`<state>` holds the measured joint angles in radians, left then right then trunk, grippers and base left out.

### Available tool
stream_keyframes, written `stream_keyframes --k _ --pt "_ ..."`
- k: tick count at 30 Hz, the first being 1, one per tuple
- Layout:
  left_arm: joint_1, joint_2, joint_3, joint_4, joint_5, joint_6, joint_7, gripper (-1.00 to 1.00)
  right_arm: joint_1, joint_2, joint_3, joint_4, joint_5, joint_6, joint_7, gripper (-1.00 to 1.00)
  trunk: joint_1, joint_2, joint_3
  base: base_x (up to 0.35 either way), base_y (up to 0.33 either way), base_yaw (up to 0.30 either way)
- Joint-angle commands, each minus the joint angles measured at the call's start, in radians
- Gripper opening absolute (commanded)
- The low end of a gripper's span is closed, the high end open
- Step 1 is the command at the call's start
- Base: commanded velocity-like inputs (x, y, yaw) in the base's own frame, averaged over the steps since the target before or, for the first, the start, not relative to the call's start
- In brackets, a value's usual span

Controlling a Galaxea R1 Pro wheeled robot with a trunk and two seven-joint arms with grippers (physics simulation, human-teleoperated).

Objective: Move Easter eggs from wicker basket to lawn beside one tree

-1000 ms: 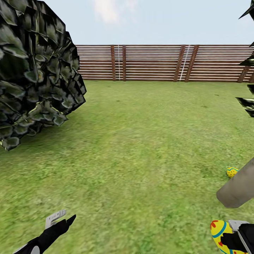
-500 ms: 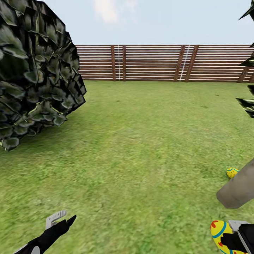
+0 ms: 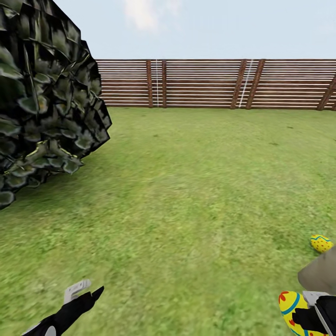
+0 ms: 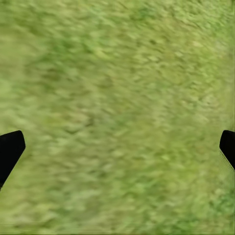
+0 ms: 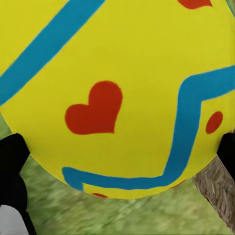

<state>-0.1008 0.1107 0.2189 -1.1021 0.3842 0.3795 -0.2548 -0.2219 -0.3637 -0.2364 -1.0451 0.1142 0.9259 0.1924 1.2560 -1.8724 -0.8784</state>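
Head view: held egg [image 3: 293,311] clamped in right gripper [image 3: 311,318] at 5 o'clock; grey trunk [image 3: 322,275] just above toward 12, second egg [image 3: 321,243] on lawn [image 3: 186,196] beyond it. Left gripper [image 3: 83,294] at 7 o'clock, spread, empty, well apart. Versus a second ago: view shifted, trunk and resting egg lower and further right.

Left wrist view: grass between parted fingertips [image 4: 10,149].

Right wrist view: egg pinched, trunk beside it.

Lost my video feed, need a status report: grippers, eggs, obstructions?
Right gripper shut on an egg. Left gripper open over lawn. Second egg on grass by tree trunk. Trunk close by the right gripper.
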Motion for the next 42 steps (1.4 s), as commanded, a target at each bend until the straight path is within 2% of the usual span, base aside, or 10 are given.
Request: stream_keyframes --k 1,5,42 --pt "0.000 0.000 0.002 -0.001 0.008 0.008 -0.003 1.00 -0.001 0.000 -0.001 -0.001 0.010 0.004 0.010 -1.00 0.001 0.000 -0.001 0.339 0.000 0.000" --pt "0.000 0.000 0.005 -0.003 0.010 0.006 -0.003 1.00 -0.001 0.000 -0.001 -0.001 0.010 0.004 0.010 -1.00 0.001 0.000 -0.001 0.178 0.000 0.000" --pt "0.000 0.000 0.002 -0.002 0.008 0.009 0.009 1.00 -0.001 0.000 0.001 -0.001 0.007 -0.007 0.012 -1.00 0.142 -0.259 -0.117 0.001 0.000 0.000"
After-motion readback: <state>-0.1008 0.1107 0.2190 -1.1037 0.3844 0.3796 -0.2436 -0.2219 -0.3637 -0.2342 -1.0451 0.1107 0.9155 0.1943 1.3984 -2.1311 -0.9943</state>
